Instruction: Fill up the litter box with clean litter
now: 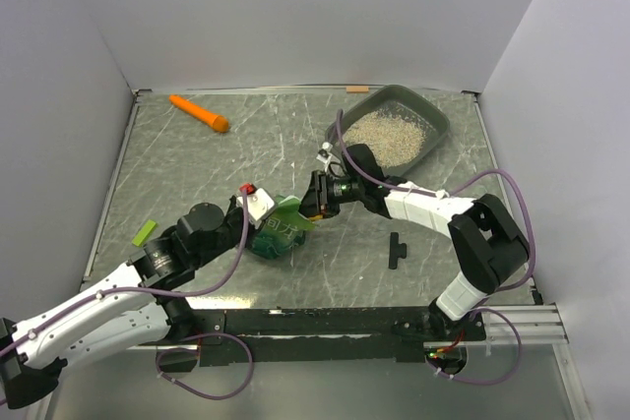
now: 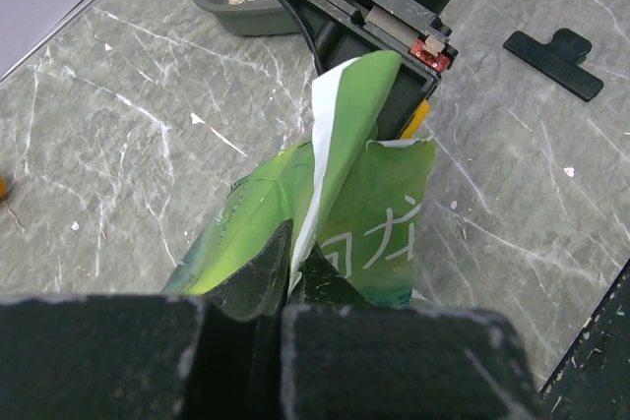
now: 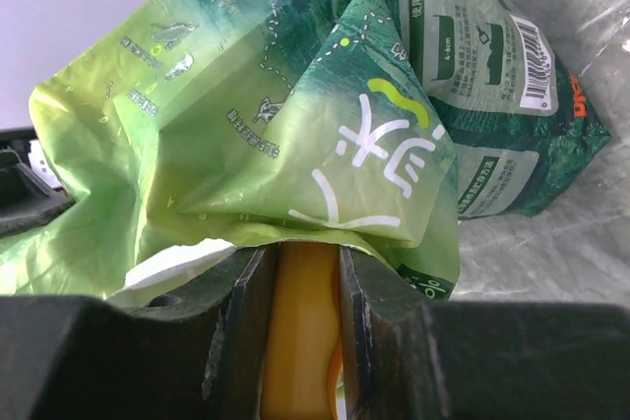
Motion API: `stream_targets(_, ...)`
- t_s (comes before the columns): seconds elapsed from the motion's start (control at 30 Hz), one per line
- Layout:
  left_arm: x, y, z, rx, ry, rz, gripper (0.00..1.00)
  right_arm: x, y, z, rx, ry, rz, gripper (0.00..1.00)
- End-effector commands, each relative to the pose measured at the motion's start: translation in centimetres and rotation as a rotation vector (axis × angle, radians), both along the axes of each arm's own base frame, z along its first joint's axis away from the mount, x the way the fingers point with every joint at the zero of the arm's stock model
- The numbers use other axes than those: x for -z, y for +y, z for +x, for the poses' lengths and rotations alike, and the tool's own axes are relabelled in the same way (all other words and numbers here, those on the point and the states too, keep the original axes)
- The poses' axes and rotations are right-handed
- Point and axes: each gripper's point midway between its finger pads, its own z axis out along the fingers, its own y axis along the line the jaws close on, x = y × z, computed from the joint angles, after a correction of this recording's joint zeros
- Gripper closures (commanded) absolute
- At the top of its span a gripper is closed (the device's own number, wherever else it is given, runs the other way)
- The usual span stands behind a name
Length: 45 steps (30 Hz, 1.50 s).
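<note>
Left tool (image 2: 295, 258) grips green bag, right tool (image 3: 300, 268) grips orange object; clean litter (image 1: 387, 132) in litter box (image 1: 441, 123).

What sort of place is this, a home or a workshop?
Probably a robot test bench, not a home: bare white walls box in a marbled table, a left arm and right arm stand at its near edge, with a litter box and green bag as props.

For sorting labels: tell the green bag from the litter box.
The green bag is glossy and crumpled; the litter box is dark grey and rigid. The left gripper pinches the bag mid-table and the right gripper holds an orange object against it; the box sits at the far right, holding clean litter.
</note>
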Motion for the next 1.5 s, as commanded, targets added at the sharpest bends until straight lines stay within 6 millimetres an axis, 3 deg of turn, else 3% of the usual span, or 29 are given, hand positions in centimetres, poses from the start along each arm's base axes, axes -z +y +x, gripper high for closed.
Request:
stream_targets(0.0, 0.4, -0.8, -0.3, 0.022, 0.016, -0.007, 0.99, -0.5, 0.3, -0.4, 0.002, -0.012, 0.047, 1.0)
stream_targets(0.47, 1.9, -1.5, -0.8, 0.044, 0.032, 0.04, 0.99, -3.9, -3.1, -1.6, 0.03, -0.052, 0.15, 1.0)
stream_targets(0.83, 2.7, -1.9, -1.1, 0.057, 0.039, 0.064, 0.99, -5.0, -5.9, -3.1, 0.043, -0.084, 0.201, 1.0)
stream_targets(1.1, 2.9, -2.1, -1.4, 0.078, 0.037, 0.064, 0.99, -5.3, -8.8, -3.2, 0.109, -0.09, 0.204, 1.0)
stream_targets(1.47, 2.7, -2.3, -1.8, 0.1, 0.017, 0.052, 0.99, -5.8, -11.3, -3.6, 0.186, -0.088, 0.214, 1.0)
